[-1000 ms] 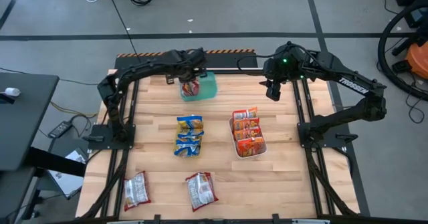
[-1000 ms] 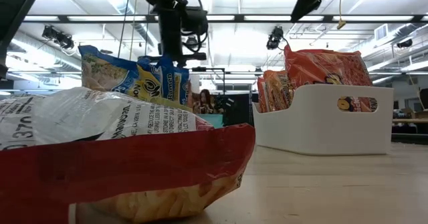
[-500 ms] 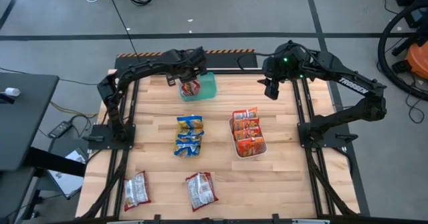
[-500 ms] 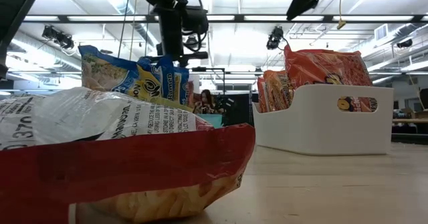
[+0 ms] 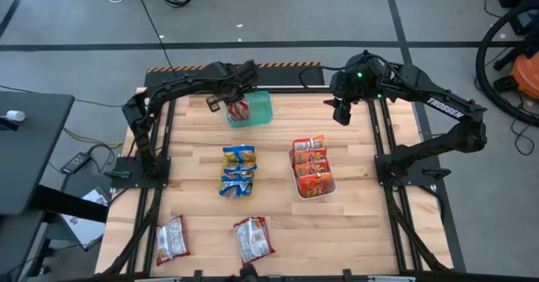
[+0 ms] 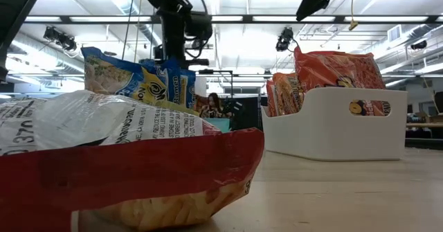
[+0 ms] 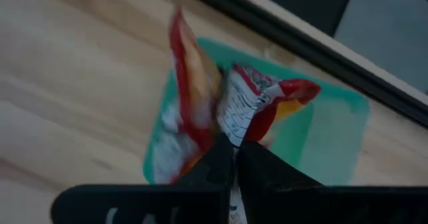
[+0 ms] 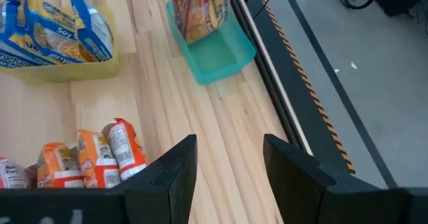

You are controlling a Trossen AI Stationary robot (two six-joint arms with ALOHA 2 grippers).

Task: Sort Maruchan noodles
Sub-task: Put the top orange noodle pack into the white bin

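Left hand (image 7: 234, 158) is pinched on a white-and-red noodle packet (image 7: 257, 107) over the green tray (image 5: 261, 108) at the bench's far edge. Right hand (image 8: 227, 158) hovers half-open above bare bench (image 5: 354, 147) nearby.

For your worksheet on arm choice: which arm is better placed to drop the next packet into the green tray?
Left. The left gripper is shut on a white-and-red packet above the green tray; the right gripper is open, off to the side.
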